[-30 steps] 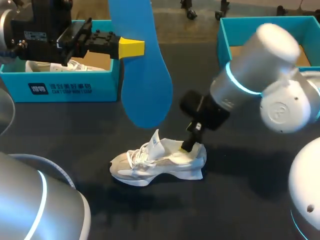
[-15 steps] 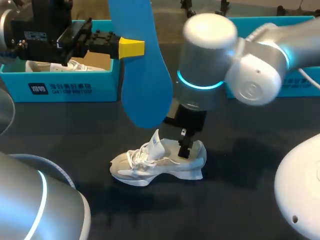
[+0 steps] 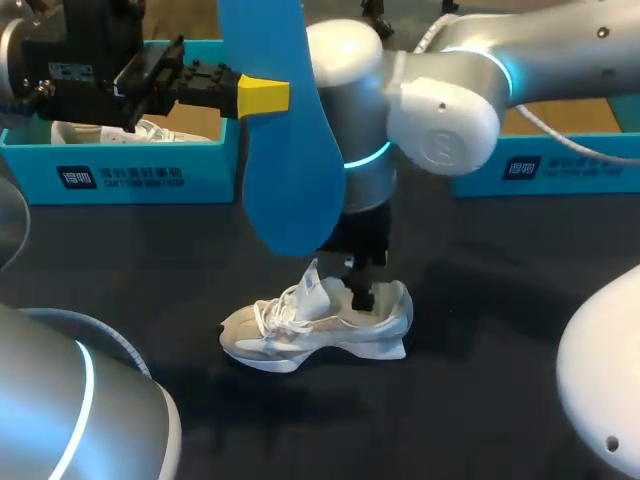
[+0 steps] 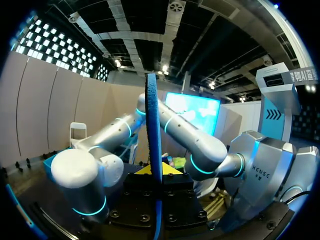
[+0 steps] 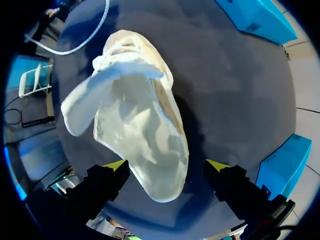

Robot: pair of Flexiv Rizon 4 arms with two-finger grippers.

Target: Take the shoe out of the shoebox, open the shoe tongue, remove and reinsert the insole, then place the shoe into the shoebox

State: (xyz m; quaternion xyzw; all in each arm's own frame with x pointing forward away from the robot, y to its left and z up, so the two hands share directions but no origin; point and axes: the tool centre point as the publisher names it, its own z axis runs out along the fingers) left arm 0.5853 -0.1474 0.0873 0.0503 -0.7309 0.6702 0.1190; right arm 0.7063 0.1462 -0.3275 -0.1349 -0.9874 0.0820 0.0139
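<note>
One white lace-up sneaker (image 3: 315,325) stands on its sole on the dark table (image 3: 480,400), tongue lifted, near the teal cardboard shoebox (image 3: 130,175) and outside it. The left hand (image 3: 263,96) is clamped on a long blue foam insole (image 3: 290,150), held upright above the table. The right hand (image 5: 166,165) is spread wide just over the sneaker's heel, a finger at either side.

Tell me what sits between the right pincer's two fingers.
The heel end of the white sneaker lies there, shown in the right wrist view. The right pincer straddles it, open.
</note>
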